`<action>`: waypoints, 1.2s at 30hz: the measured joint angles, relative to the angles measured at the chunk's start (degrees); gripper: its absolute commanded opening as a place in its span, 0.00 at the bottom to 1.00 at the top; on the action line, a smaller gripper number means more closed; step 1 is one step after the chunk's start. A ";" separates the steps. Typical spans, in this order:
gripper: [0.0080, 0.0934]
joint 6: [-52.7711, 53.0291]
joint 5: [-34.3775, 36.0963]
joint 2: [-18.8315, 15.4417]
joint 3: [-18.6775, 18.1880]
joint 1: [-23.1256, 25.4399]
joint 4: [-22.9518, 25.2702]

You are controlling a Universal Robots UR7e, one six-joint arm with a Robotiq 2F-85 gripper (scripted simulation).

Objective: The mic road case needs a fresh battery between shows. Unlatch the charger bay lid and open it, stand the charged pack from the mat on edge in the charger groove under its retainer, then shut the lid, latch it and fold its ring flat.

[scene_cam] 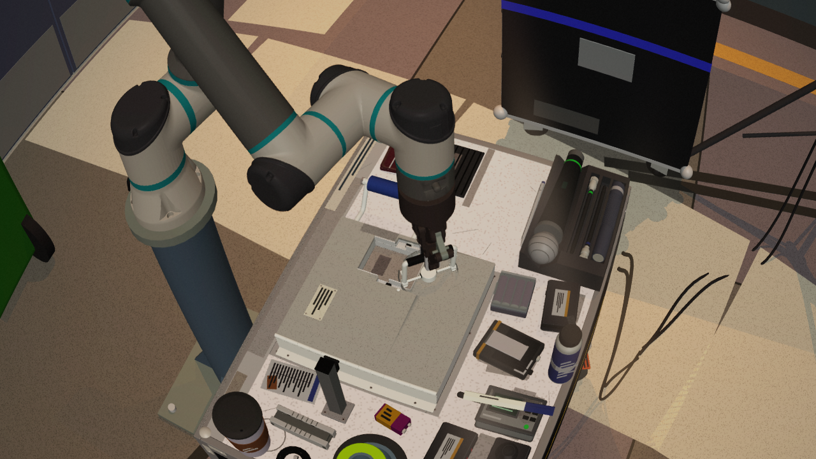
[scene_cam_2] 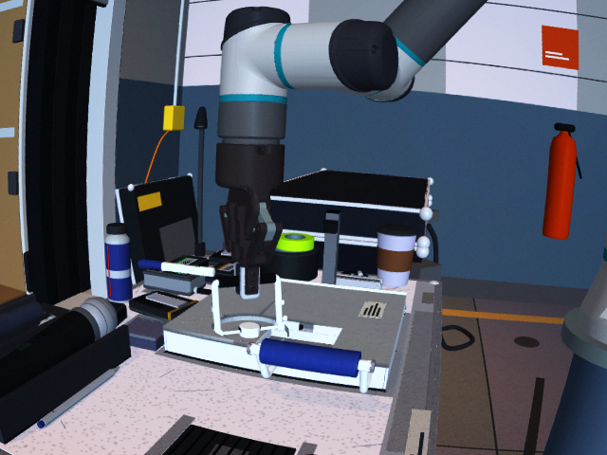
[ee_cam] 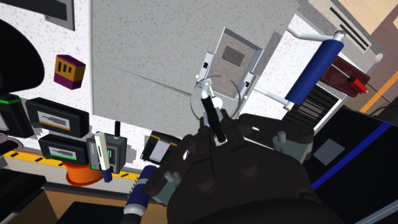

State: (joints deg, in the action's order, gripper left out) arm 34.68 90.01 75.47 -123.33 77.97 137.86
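Observation:
The grey charger bay lid (scene_cam: 388, 325) lies closed and flat on the white case in the middle of the bench. Its white latch ring (scene_cam_2: 246, 303) stands upright on the round latch hub (scene_cam_2: 248, 329), near the lid's far end beside a small framed window (ee_cam: 232, 65). A battery pack with an orange edge (scene_cam: 507, 348) lies on the mat to the right of the lid, and a grey ribbed pack (scene_cam: 513, 293) lies behind it. My gripper (scene_cam_2: 249, 289) hangs straight down over the hub, closed on the top bar of the latch ring.
A black tray with a microphone (scene_cam: 570, 222) sits at the right rear. A blue roller handle (scene_cam_2: 310, 356) spans the case's near end in the second side camera. A coffee cup (scene_cam_2: 395, 254), tape roll (scene_cam_2: 294, 243), blue bottle (scene_cam: 566, 354) and small purple battery (scene_cam: 392, 417) crowd the bench edges.

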 measured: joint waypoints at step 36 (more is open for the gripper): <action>0.00 -34.49 0.00 -0.38 0.54 0.71 -0.14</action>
State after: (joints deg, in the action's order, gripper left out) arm 0.19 90.01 75.08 -122.79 78.68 137.72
